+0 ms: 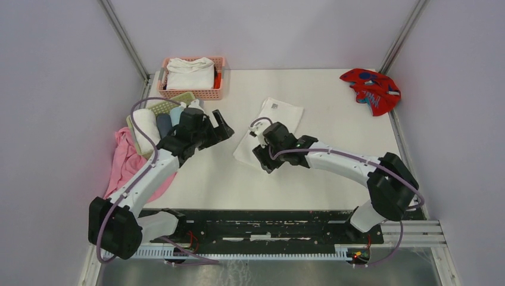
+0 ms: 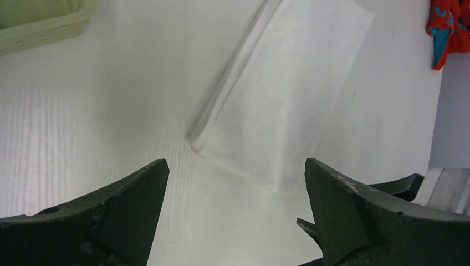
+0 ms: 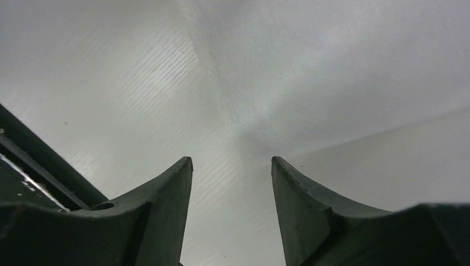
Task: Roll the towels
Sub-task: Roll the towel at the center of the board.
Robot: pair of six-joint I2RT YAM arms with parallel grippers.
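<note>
A white towel (image 1: 274,122) lies folded flat mid-table, long and slanted; it also shows in the left wrist view (image 2: 282,94). My left gripper (image 1: 223,126) hovers just left of it, open and empty (image 2: 235,166). My right gripper (image 1: 262,158) hangs low over the towel's near corner (image 3: 332,72), open (image 3: 231,160), with nothing between its fingers. A red towel with teal-blue marks (image 1: 370,89) sits crumpled at the far right corner (image 2: 448,30). A light blue towel (image 1: 177,113) lies rolled in the green tray (image 1: 156,108).
The green tray (image 2: 39,27) also holds a white roll (image 1: 146,134) and a dark blue roll (image 1: 164,124). A pink basket (image 1: 205,93) at the back holds folded white cloth. A pink cloth (image 1: 126,162) drapes at the left edge. Walls close in on both sides.
</note>
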